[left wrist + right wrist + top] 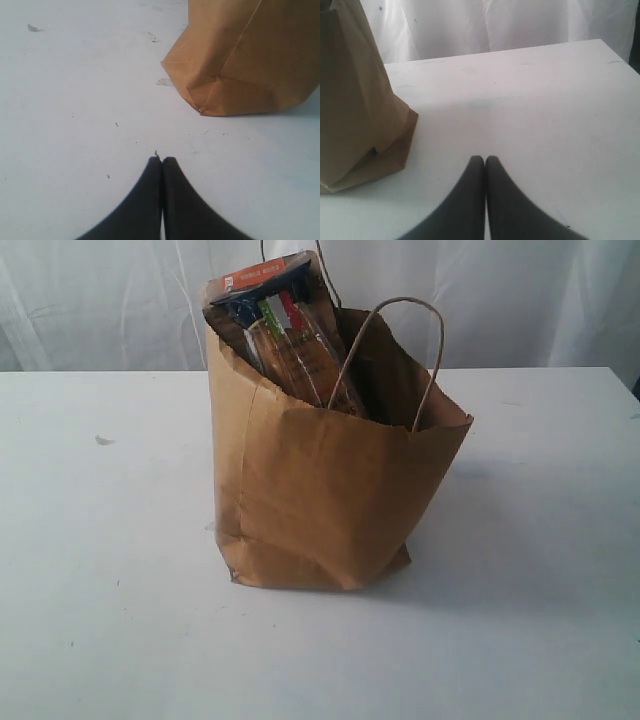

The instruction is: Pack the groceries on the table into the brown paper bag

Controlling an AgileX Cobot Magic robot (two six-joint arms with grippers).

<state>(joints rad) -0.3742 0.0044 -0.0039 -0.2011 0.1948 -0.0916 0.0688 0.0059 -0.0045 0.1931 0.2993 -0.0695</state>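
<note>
Just ahead of the left gripper [161,159], clenched on nothing, only bare table [75,100] is seen; past it the brown paper bag [250,60] is set, a bottom corner turned toward the tips. The right gripper [485,158] is likewise pinched shut and empty, the bag off to its side. Inside, the long pasta pack [290,335] is leant near upright, its top poking out. Other groceries are hidden; the nearer arm cannot be told.

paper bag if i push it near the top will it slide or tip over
Probably tips rather than slides: the paper bag leans and its base looks crumpled. The pasta pack sticking out the top likely makes it top-heavy. Its creased walls would probably buckle under a push.
</note>
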